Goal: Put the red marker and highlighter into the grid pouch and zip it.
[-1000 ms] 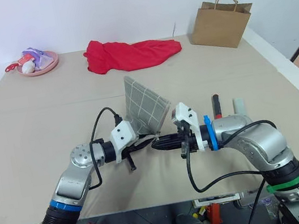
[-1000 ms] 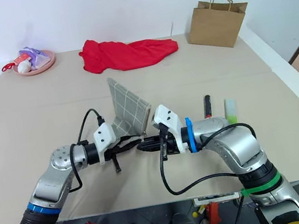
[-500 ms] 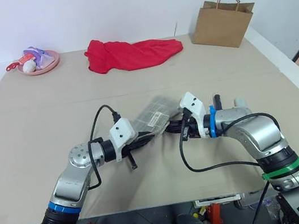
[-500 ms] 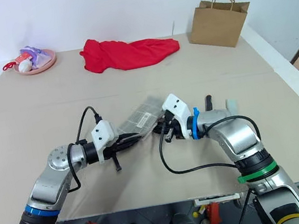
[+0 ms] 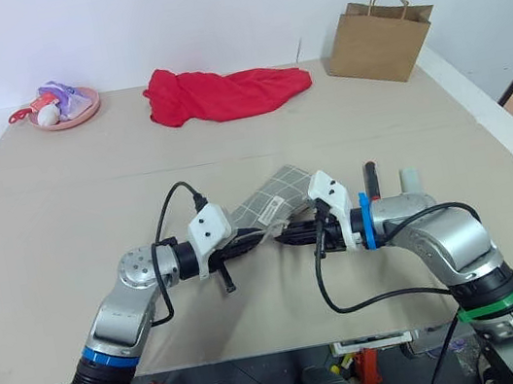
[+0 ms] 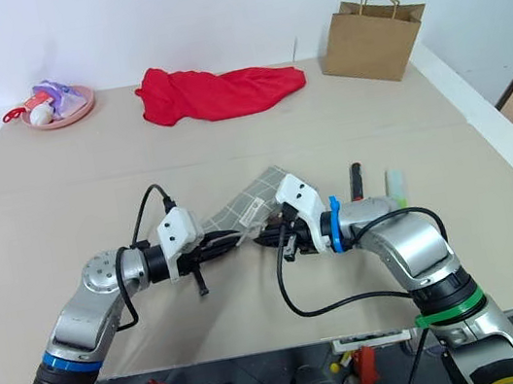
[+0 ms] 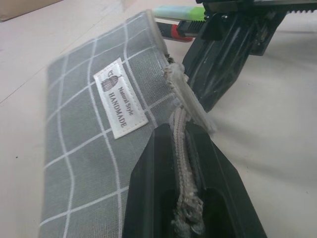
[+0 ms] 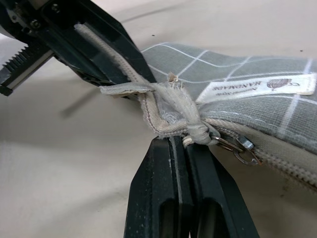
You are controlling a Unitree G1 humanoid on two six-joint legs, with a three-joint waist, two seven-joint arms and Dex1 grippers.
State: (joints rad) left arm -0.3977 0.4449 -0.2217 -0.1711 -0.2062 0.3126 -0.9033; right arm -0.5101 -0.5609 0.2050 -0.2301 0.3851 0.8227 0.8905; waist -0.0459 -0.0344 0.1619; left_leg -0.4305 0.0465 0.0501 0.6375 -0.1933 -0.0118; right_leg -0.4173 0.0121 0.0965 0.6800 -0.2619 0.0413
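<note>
The grid pouch (image 5: 273, 201), grey with white lines and a white label (image 7: 120, 97), hangs tilted just above the table between my two grippers. My left gripper (image 5: 260, 238) is shut on the frayed cord at the pouch's corner. My right gripper (image 5: 289, 236) faces it, shut on the knotted cord beside the metal zipper pull (image 8: 239, 149). The red marker (image 5: 370, 174) and the highlighter (image 5: 410, 176) lie side by side on the table beyond my right wrist, apart from the pouch.
A red cloth (image 5: 226, 95) lies crumpled at the back centre. A brown paper bag (image 5: 377, 31) stands at the back right. A pink plate (image 5: 79, 120) with small items sits at the back left. The table's right edge runs well away from the highlighter.
The pouch stood nearly upright a second ago and has swung down to a low tilt. My right gripper shifted slightly right and away; the left held still.
</note>
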